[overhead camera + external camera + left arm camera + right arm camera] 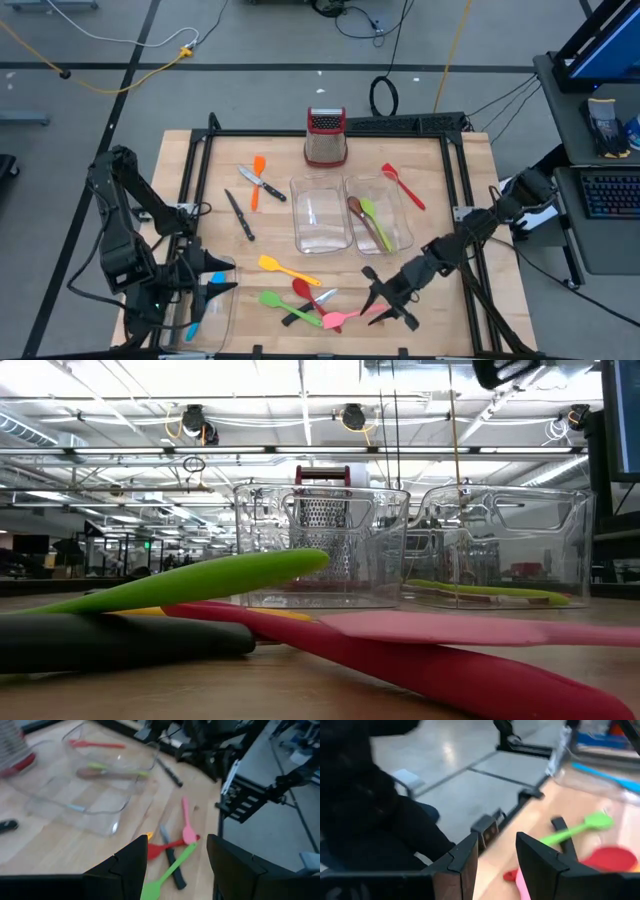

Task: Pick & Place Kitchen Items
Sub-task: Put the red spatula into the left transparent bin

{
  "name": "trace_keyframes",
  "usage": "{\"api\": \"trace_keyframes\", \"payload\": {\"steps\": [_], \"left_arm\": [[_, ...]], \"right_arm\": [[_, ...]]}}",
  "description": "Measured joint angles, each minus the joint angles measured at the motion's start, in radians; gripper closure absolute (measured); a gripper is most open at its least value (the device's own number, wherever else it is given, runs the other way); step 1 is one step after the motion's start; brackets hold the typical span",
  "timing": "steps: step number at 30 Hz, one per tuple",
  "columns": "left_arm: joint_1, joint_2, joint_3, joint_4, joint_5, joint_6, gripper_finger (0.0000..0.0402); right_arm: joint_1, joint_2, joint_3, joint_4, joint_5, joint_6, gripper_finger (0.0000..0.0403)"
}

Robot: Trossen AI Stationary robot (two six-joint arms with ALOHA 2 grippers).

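Two clear trays (322, 215) sit side by side at the middle of the table (470, 180) as I look down on it; the one nearer the right edge holds a green spoon (374, 221) and a brown spoon (362, 220), the other looks empty. Behind them, at the far edge, stands the metal grater (326, 137) with its red top.

My right gripper (390, 301) hangs low near the front edge, right of centre, fingers parted with nothing between them. Just beside it lies a heap of utensils: a pink spatula (345, 317), a red spoon (304, 291), a green spatula (278, 300) and a black-handled knife (308, 308), crossing and touching one another. A yellow spatula (283, 268) lies just behind that heap.

My left gripper (213, 287) is near the front left corner, fingers apart and empty as far as I can see. A blue utensil (192, 330) lies at the front edge near it.

Toward the far left, an orange spatula (257, 178) crosses a steel knife (262, 184), with a second black-handled knife (239, 214) close by. A red spatula (402, 185) lies alone near the far right corner.
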Motion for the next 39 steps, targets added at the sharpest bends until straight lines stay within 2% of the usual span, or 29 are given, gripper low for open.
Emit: {"api": "trace_keyframes", "payload": {"steps": [4, 9, 18, 20, 23, 28, 30, 32, 35, 39], "left_arm": [[0.0, 0.0, 0.0, 0.079, -0.015, 0.082, 0.0192], [0.0, 0.0, 0.0, 0.124, -0.034, 0.13, 0.0192], [0.0, 0.001, 0.0, 0.131, -0.047, 0.157, 0.0192], [0.0, 0.001, 0.0, 0.131, -0.047, 0.176, 0.0192], [0.0, 0.001, 0.0, 0.131, -0.047, 0.193, 0.0192], [0.002, 0.001, 0.0, 0.13, -0.047, 0.223, 0.0192], [0.002, 0.001, 0.0, 0.13, -0.047, 0.242, 0.0192], [0.002, 0.001, 0.0, 0.129, -0.047, 0.254, 0.0192], [0.002, 0.001, 0.0, 0.129, -0.047, 0.271, 0.0192], [0.002, 0.001, 0.0, 0.129, -0.047, 0.277, 0.0192]], "right_arm": [[0.055, -0.012, 0.0, -0.101, 0.185, 0.038, 0.0277], [0.106, -0.104, 0.0, -0.27, 0.513, 0.132, 0.0277], [0.098, -0.419, 0.0, -0.548, 1.118, 0.202, 0.0277], [0.075, -0.496, 0.0, -0.618, 1.221, 0.205, 0.0277], [0.013, -0.606, 0.0, -0.724, 1.317, 0.225, 0.0277], [-0.137, -0.744, 0.0, -0.891, 1.334, 0.315, 0.0277], [-0.2, -0.776, 0.0, -0.95, 1.308, 0.344, 0.0277], [-0.266, -0.794, 0.0, -1.001, 1.236, 0.386, 0.0277], [-0.375, -0.8, 0.0, -1.098, 1.072, 0.479, 0.0277], [-0.516, -0.762, 0.0, -1.28, 0.883, 0.634, 0.0277]]}}
